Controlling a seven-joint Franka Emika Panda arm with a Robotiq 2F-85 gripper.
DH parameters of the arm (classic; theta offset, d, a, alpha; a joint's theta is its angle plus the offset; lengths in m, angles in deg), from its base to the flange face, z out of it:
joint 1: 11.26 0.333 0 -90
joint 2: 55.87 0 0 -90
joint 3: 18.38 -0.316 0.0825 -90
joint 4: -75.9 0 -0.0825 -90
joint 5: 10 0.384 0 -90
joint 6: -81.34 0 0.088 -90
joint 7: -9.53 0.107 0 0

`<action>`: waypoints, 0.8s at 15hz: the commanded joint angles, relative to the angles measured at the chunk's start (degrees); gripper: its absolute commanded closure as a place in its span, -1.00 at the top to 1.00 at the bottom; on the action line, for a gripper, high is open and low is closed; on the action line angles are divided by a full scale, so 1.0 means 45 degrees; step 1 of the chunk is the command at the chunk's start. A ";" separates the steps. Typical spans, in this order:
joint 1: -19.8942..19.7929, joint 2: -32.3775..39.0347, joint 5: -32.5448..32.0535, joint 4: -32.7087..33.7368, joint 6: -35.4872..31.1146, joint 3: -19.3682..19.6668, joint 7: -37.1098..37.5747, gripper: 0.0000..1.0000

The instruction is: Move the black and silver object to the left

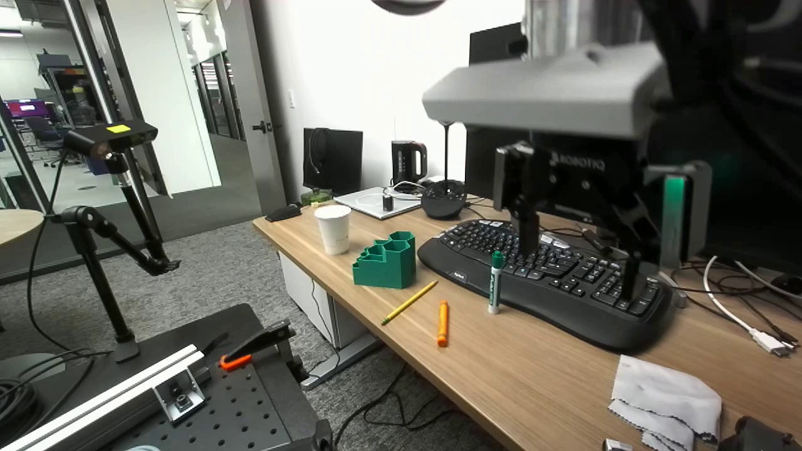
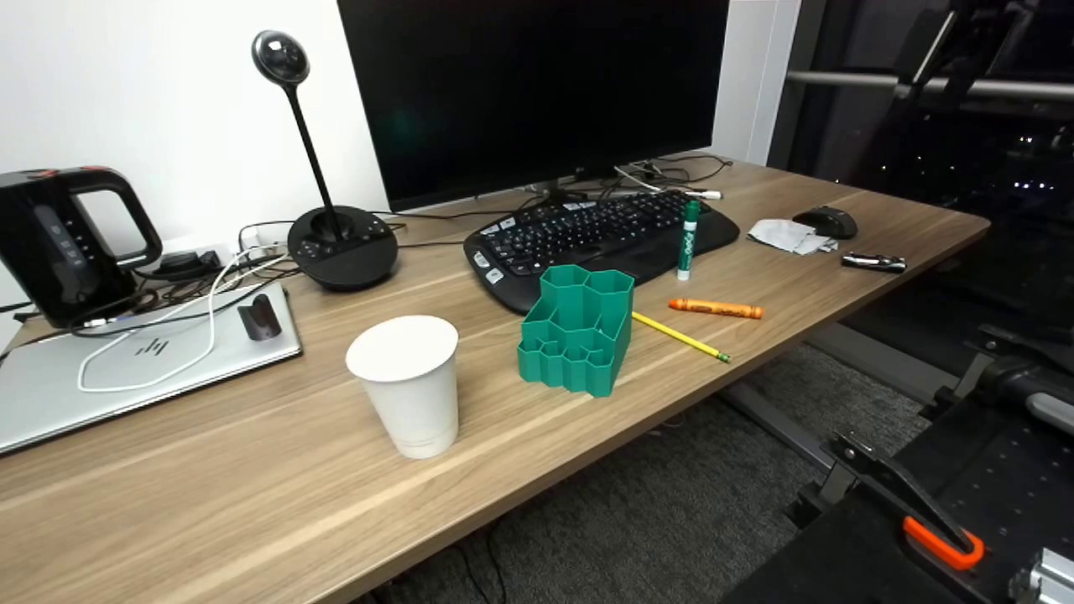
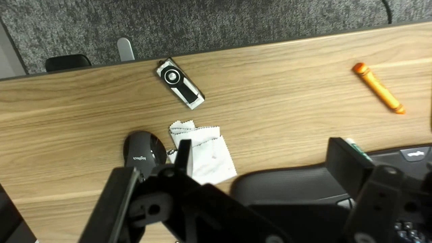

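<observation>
Gripper [image 3: 260, 150]: hangs above the desk [image 2: 168, 503], fingers downward and spread wide apart, holding nothing.
Black and silver object [image 3: 180, 83]: lies flat just beside the desk's open edge, slantwise in the wrist view; silver body, black strip, ringed disc at one end. It sits near the white cloth [image 3: 209, 158] and well apart from the orange crayon [image 3: 379, 89].
White cloth: rumpled in folds, just beside the black mouse [image 3: 143, 152]; whether they touch I cannot tell.
Orange crayon: flat on the wood, near the yellow pencil [image 1: 409, 302] in both exterior views.
Yellow pencil: also flat, one end near the green holder [image 2: 579, 327].
Green holder: stepped, with honeycomb cells open at the top, standing near the white cup [image 2: 411, 394].
White cup: upright on its base.
Green marker [image 1: 495, 282]: stands on end, cap uppermost, just beside the front of the keyboard [image 2: 587, 231].
Keyboard: black and curved, its palm rest toward the open edge.
Desk camera [image 2: 340, 252]: round black base, thin stem, lens at the top.
Laptop [image 2: 168, 361]: silver, closed, a white cable looped across its lid.
Monitor [image 2: 545, 92]: dark screen, behind the keyboard.
Kettle [image 2: 67, 252]: black, by the white wall [image 2: 185, 101].
</observation>
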 commanded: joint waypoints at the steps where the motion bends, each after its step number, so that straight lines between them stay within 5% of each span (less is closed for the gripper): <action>1: -0.0833 0.3065 0.0389 0.1813 -0.1289 -0.0612 -0.1450 1.00; 7: -0.2090 0.6442 -0.0338 0.4424 -0.1011 -0.1760 -0.1681 1.00; 12: -0.2485 0.7611 -0.1416 0.5409 -0.0139 -0.1760 -0.1766 1.00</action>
